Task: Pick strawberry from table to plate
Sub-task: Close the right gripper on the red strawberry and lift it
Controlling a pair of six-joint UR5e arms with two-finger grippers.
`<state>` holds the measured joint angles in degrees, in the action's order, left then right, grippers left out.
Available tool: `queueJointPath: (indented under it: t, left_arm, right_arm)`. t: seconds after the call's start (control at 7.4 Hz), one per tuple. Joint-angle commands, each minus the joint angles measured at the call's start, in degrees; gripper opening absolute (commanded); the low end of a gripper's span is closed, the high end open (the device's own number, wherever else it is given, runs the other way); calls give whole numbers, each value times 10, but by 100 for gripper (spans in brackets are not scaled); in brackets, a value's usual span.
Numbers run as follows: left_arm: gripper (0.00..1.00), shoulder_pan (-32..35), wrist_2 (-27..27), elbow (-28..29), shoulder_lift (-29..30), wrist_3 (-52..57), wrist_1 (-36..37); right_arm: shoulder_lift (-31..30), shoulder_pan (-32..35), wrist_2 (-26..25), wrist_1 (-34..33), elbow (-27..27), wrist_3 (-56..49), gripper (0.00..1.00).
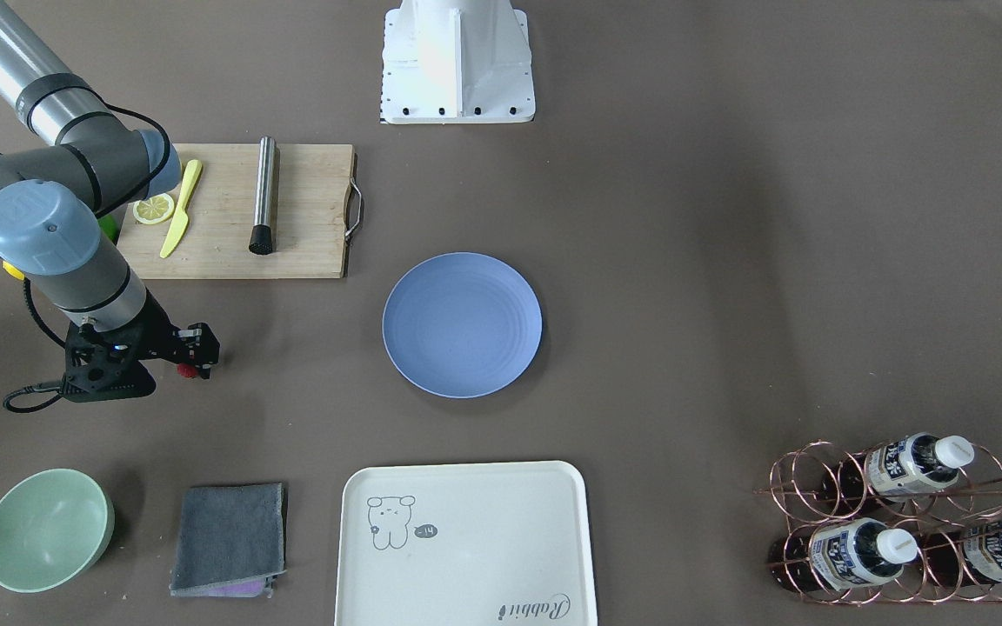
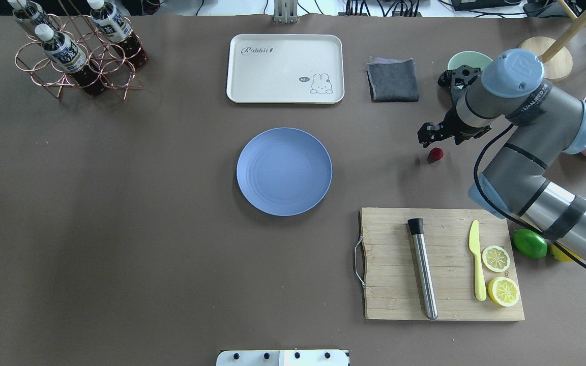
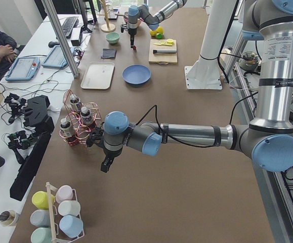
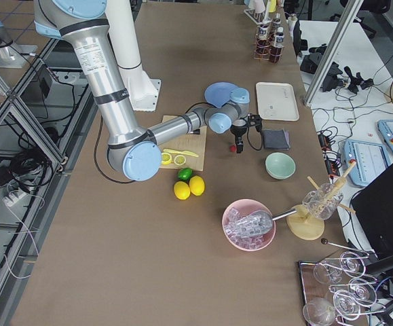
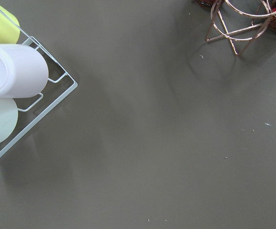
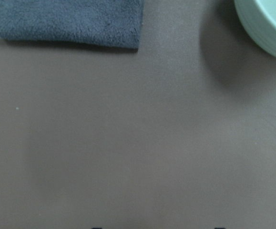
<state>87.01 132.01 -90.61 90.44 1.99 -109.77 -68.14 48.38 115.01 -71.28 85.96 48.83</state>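
The strawberry (image 2: 436,154) is a small dark red berry lying on the table (image 2: 171,254), right of the plate (image 2: 284,171) and beyond the cutting board. The round blue plate holds nothing. My right gripper (image 2: 429,136) hovers just over the strawberry, a little towards the far side; in the front view the strawberry (image 1: 186,371) shows right beside the right gripper (image 1: 198,348). Two dark tips stand far apart at the bottom edge of the right wrist view, so it is open with nothing in it. My left gripper (image 3: 106,164) hangs over bare table near the bottle rack with nothing in it, and I cannot tell whether it is open or closed.
A wooden cutting board (image 2: 443,264) carries lemon slices, a yellow knife and a steel muddler. A mint bowl (image 2: 463,60), a grey cloth (image 2: 393,80) and a cream tray (image 2: 285,68) lie along the far side. A copper bottle rack (image 2: 77,56) stands far left. A lime (image 2: 530,243) sits under the right arm.
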Motion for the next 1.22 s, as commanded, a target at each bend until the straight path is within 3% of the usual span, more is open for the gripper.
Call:
queueJointPath:
  t: [0.0,0.14,0.41,0.54,0.68,0.95,1.08]
  left_arm:
    - [99,1,0,1,0,-1,0]
    - [99,1,0,0,0,-1,0]
    - [99,1,0,0,1,-1,0]
    - [99,1,0,-1,1,-1,0]
    - [99,1,0,-3,1,-1,1]
    - [99,1,1,-3,0,-1,1]
    - [99,1,1,-3,0,-1,1]
  right_arm:
    - [0,-8,-3,13,-6,17,83]
    - [-1,-12,-4,13,-5,18,82]
    - [-8,-23,-19,13,0,42,68]
    - [-9,-24,-20,13,3,56,44]
    - [-7,-24,-18,14,4,57,0]
    - [-9,-23,-14,-1,60,63,0]
    - [1,-22,-9,-53,100,68,0]
